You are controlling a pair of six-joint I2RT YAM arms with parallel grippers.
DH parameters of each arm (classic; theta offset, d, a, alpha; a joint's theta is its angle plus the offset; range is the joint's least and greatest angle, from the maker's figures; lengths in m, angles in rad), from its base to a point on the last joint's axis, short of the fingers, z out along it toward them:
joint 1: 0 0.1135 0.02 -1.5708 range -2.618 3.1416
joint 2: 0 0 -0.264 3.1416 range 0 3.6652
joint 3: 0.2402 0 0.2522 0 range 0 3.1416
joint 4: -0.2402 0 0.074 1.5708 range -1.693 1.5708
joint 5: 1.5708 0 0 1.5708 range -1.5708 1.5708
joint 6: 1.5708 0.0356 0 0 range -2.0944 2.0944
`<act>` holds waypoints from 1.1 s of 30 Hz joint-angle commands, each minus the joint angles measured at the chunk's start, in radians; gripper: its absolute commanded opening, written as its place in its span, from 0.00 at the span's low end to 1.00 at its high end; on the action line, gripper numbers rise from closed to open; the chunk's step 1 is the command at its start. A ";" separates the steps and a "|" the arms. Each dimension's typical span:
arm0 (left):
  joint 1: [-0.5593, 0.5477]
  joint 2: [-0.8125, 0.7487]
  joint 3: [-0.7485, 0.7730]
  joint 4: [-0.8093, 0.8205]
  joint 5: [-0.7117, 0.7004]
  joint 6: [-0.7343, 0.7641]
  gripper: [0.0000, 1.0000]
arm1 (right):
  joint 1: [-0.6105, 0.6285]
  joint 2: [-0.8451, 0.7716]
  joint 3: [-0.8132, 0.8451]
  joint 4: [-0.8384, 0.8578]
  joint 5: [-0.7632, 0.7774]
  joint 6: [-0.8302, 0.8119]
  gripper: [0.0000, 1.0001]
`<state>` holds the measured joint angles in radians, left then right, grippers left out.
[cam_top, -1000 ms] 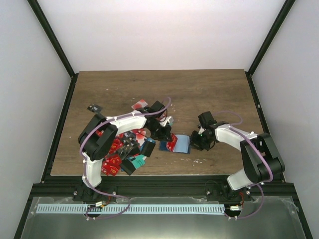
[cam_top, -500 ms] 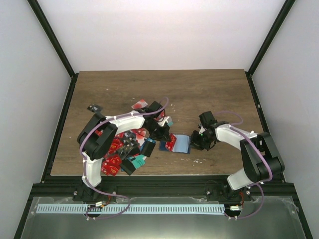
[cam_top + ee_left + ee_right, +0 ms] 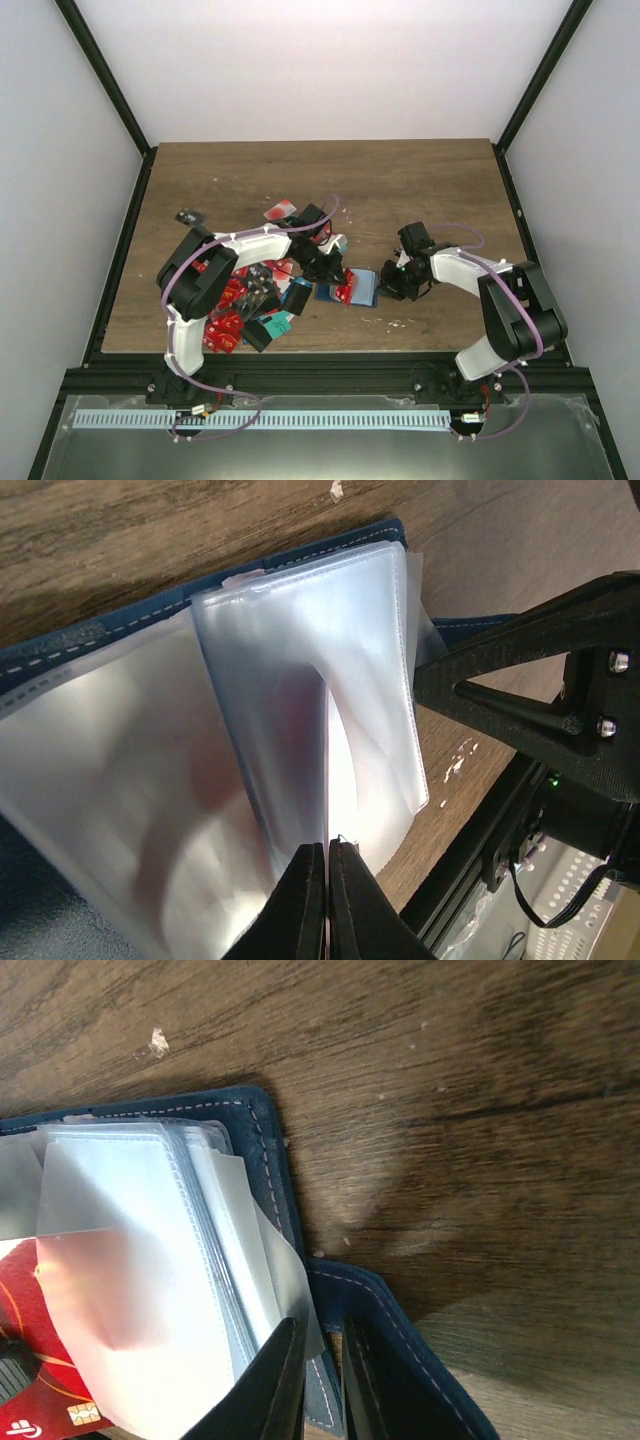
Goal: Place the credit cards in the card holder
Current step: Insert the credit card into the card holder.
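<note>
The dark blue card holder (image 3: 362, 288) lies open on the table between my two grippers, its clear sleeves (image 3: 300, 630) fanned up. My left gripper (image 3: 335, 276) is shut, and a thin edge runs from between its fingertips (image 3: 327, 845) into the sleeves. The right wrist view shows a red credit card (image 3: 35, 1360) partly under a sleeve there. My right gripper (image 3: 392, 284) pinches the holder's blue cover (image 3: 265, 1160) and a clear sleeve at its right edge, jaws (image 3: 322, 1325) nearly together. Several more credit cards (image 3: 238, 300), mostly red, lie heaped at the left.
A black card (image 3: 187, 216) lies apart at the far left and a red one (image 3: 280, 211) behind the left gripper. The black front rail (image 3: 320, 365) runs in front of the holder's near side, across a strip of bare wood. Bare wood stretches across the back and right.
The card holder and my right gripper have shifted slightly to the left. My left gripper has stayed shut at the sleeves, barely moving.
</note>
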<state>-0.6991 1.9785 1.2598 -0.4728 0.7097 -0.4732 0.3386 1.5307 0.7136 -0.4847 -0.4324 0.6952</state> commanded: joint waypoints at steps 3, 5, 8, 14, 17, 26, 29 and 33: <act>0.005 0.016 -0.012 0.033 -0.006 -0.014 0.04 | 0.006 0.071 -0.041 0.007 0.071 -0.010 0.14; 0.007 0.016 -0.016 0.039 -0.021 -0.023 0.04 | 0.007 0.072 -0.047 0.010 0.071 -0.012 0.14; 0.017 0.020 -0.023 0.041 -0.041 -0.057 0.04 | 0.005 0.074 -0.052 0.013 0.073 -0.017 0.14; 0.041 0.012 -0.088 0.118 0.007 -0.183 0.04 | 0.006 0.077 -0.047 0.011 0.074 -0.028 0.14; 0.041 0.022 -0.112 0.176 0.044 -0.220 0.04 | 0.005 0.084 -0.046 0.021 0.066 -0.032 0.14; 0.041 0.044 -0.141 0.295 0.081 -0.338 0.04 | 0.005 0.118 -0.054 0.052 0.041 -0.046 0.13; 0.041 0.049 -0.156 0.333 0.091 -0.370 0.04 | 0.005 0.123 -0.053 0.054 0.044 -0.054 0.13; 0.042 0.062 -0.157 0.338 0.091 -0.378 0.04 | 0.005 0.129 -0.051 0.054 0.046 -0.065 0.13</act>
<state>-0.6548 1.9976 1.1191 -0.1570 0.8047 -0.8131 0.3328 1.5684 0.7136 -0.4351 -0.4988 0.6605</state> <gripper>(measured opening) 0.041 0.131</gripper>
